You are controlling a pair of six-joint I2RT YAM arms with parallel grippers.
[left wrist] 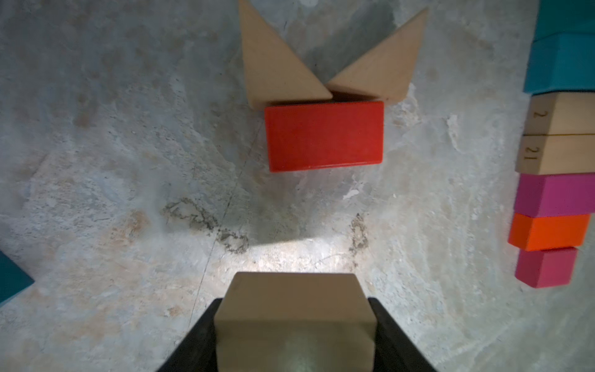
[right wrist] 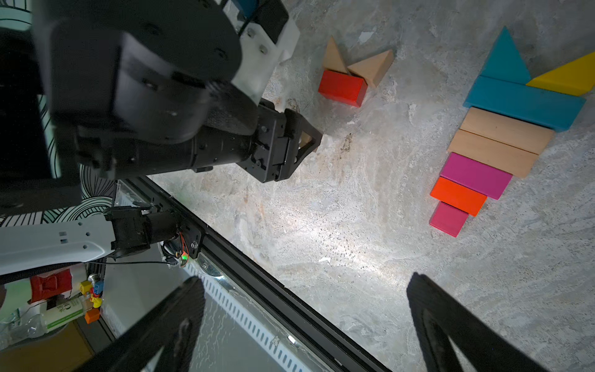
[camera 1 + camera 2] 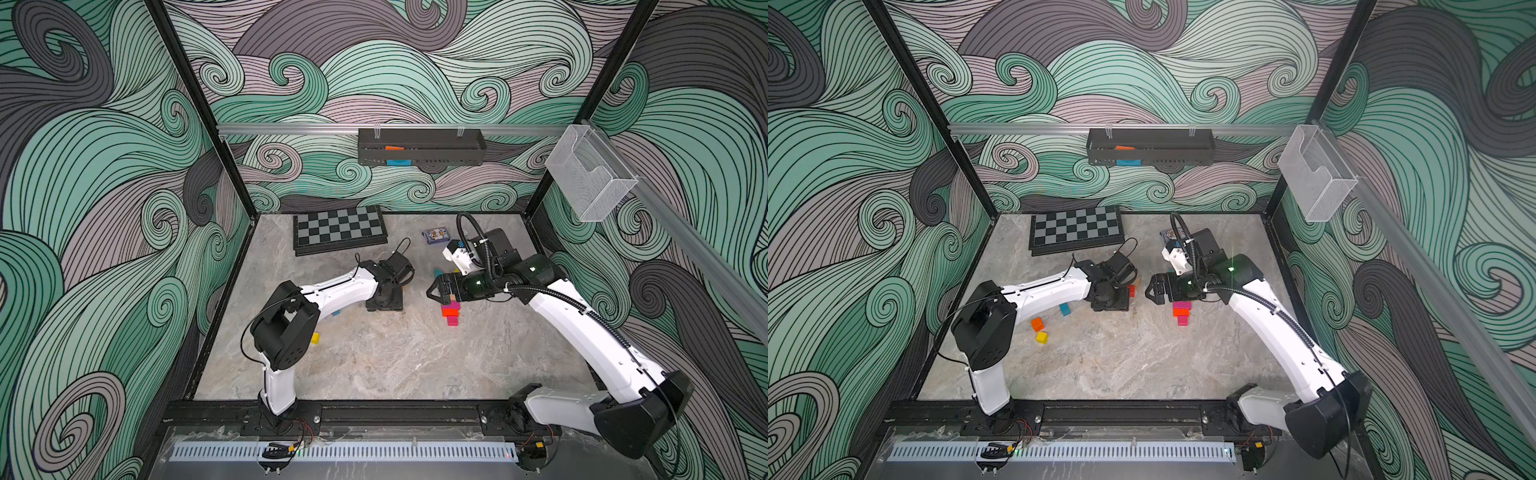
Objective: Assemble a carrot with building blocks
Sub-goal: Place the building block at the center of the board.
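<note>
Pink and orange blocks (image 3: 1181,309) lie just beside the right tool (image 3: 1152,290) in a top view, the left wrist view shows the left tool (image 1: 294,304) clamped on a tan block (image 1: 294,335) with a red block (image 1: 323,137) ahead, and the right wrist view shows the right tool's jaws wide apart, empty.

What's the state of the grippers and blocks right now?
Left gripper: shut on a tan block.
Right gripper: open, empty.
Carrot row: six bars flat, touching, tapering; teal wedge and yellow wedge at its wide end.
Red block: flat, apart from the row, two tan wedges against it.
Orange cube: loose, apart from the row.
</note>
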